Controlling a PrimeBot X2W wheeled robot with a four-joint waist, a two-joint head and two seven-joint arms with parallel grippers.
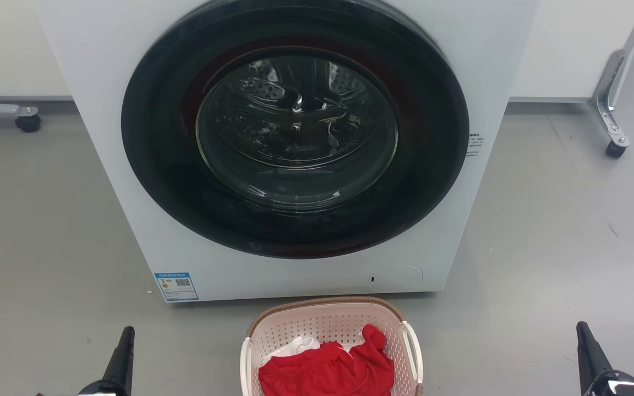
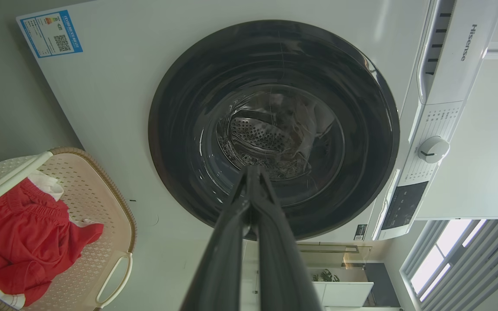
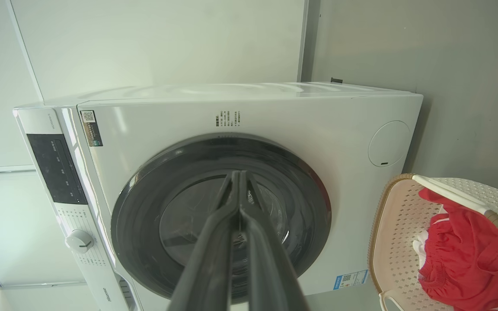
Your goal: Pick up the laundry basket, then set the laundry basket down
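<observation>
Grey floor (image 1: pixel 31 220) carries a white Hisense front-loading washing machine (image 1: pixel 102 82). Its round dark door (image 1: pixel 295 137) is shut, with the drum visible through the glass. The laundry basket (image 1: pixel 328 324) stands upright on the floor just in front of the machine, below the door, and neither arm touches it. In it lies a crumpled red garment (image 1: pixel 328 371), with a white cloth (image 1: pixel 295 346) showing at its edge. The left pincer (image 1: pixel 127 333) is at the lower left of the head view and the right pincer (image 1: pixel 582 328) at the lower right. The basket is between them and well apart from both. In each wrist view the fingers are pressed together at the tips, gripping nothing. A blue label (image 1: pixel 176 286) is fixed near the machine's lower left corner.
</observation>
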